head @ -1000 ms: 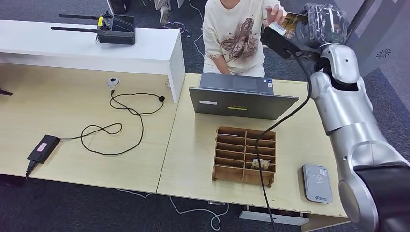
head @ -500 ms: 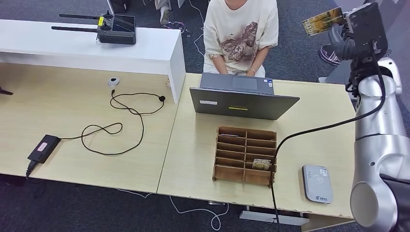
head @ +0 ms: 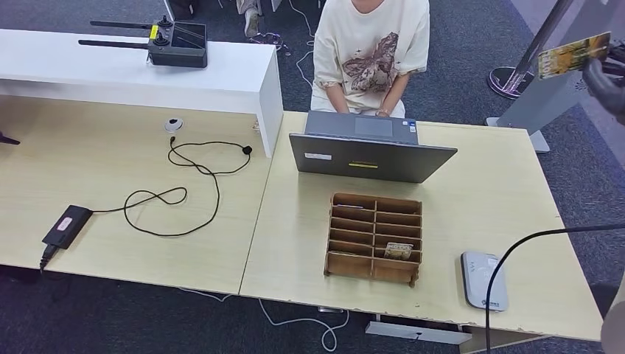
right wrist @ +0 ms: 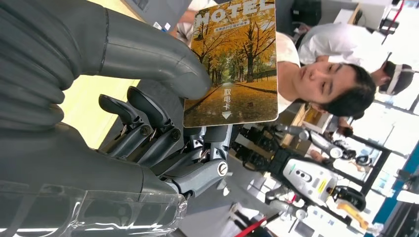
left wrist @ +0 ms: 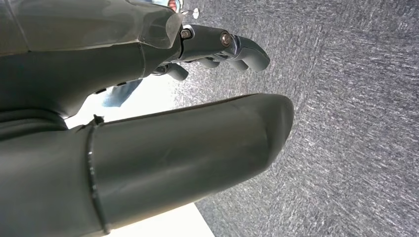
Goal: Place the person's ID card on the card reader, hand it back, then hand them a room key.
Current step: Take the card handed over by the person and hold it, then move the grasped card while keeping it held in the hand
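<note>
My right hand (head: 609, 77) is raised at the far right, beyond the table's right end. It pinches a card (head: 573, 54) printed with yellow autumn trees. In the right wrist view the thumb (right wrist: 148, 57) presses the card (right wrist: 232, 64), marked HOTEL, against the fingers behind it. The grey card reader (head: 484, 280) lies flat at the table's front right corner, far below the hand. A person (head: 372, 51) sits behind the laptop (head: 368, 147), hands near its keyboard. My left hand (left wrist: 148, 123) hangs over grey carpet, fingers apart, holding nothing.
A wooden slotted organizer (head: 374, 237) stands mid-table with one card (head: 399, 251) in a front slot. A black cable (head: 531, 236) arcs over the reader. A white counter (head: 140, 70) carries a black device. A loose cord and adapter (head: 66, 225) lie at left.
My right arm has swung from in front of the person out to the right, carrying the card, and is now mostly past the frame edge. The person's raised hand has dropped to the laptop.
</note>
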{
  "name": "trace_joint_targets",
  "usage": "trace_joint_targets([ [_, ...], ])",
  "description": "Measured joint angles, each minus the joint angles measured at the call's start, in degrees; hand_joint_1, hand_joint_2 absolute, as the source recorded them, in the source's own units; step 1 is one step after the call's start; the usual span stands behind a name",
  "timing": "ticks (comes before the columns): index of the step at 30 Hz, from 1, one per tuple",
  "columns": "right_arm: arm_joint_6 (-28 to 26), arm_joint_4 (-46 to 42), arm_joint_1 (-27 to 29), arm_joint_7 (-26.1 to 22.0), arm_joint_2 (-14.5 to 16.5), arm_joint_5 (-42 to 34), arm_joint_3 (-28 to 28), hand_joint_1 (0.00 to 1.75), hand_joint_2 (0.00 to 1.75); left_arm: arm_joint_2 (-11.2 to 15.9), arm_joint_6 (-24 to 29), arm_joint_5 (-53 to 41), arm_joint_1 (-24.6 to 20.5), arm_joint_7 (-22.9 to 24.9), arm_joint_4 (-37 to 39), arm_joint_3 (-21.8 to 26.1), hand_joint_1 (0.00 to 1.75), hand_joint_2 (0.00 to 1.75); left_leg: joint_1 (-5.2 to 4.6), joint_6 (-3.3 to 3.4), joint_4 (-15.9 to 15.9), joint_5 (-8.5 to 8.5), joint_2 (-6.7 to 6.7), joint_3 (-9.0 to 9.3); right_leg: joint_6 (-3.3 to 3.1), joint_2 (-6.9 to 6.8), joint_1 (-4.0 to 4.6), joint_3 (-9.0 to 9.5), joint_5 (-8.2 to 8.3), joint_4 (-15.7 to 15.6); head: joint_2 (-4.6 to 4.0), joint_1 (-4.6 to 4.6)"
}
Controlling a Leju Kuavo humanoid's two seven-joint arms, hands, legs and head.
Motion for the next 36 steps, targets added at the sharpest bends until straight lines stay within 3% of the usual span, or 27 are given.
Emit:
trace_joint_targets([
  [10, 10.47, -1.4, 3.94, -0.27, -7.72, -7.24, 0.03, 1.75, 1.75, 0.42, 0.03, 0.07, 0.0, 0.09, 0.0, 0.0, 0.0, 0.0, -0.04, 0.06, 0.0, -0.04, -0.04, -0.05, 0.05, -0.04, -0.04, -0.01, -0.04, -0.01, 0.0, -0.01],
  [17, 12.03, -2.26, 5.92, 1.59, -12.19, -9.45, 1.09, 1.75, 1.75, 0.47, 0.11, 0.06, -0.05, 0.22, 0.0, 0.0, 0.0, 0.0, -0.05, 0.06, 0.0, -0.04, -0.06, -0.06, 0.07, -0.06, -0.05, -0.02, -0.05, -0.02, -0.01, -0.02],
  [23, 14.88, -2.87, 9.33, 1.64, -18.22, -13.67, 1.76, 1.75, 1.75, 0.64, 0.52, -0.05, 0.0, -0.32, 0.0, -0.01, 0.0, 0.0, -0.07, 0.11, 0.01, -0.07, -0.27, -0.14, 0.17, -0.24, -0.08, -0.02, -0.11, -0.03, 0.0, -0.02],
  [32, 13.62, -7.35, 23.08, 2.06, -28.17, -23.37, -0.22, 1.75, 1.75, 1.71, 1.26, -0.11, 0.11, -1.92, 0.0, -2.22, 0.0, 0.0, -0.09, 0.27, 0.01, -0.18, -0.43, -0.23, 0.34, -0.38, -0.1, -0.01, -0.23, -0.05, 0.0, -0.01],
  [36, 12.16, -10.95, 31.75, 1.35, -30.0, -22.56, -4.86, 1.75, 1.75, 1.84, 1.21, -0.11, 0.07, -1.85, 0.0, -3.89, 0.0, 0.0, -0.09, 0.27, -0.01, -0.2, -0.44, -0.24, 0.37, -0.39, -0.1, 0.0, -0.27, -0.05, 0.0, -0.01],
])
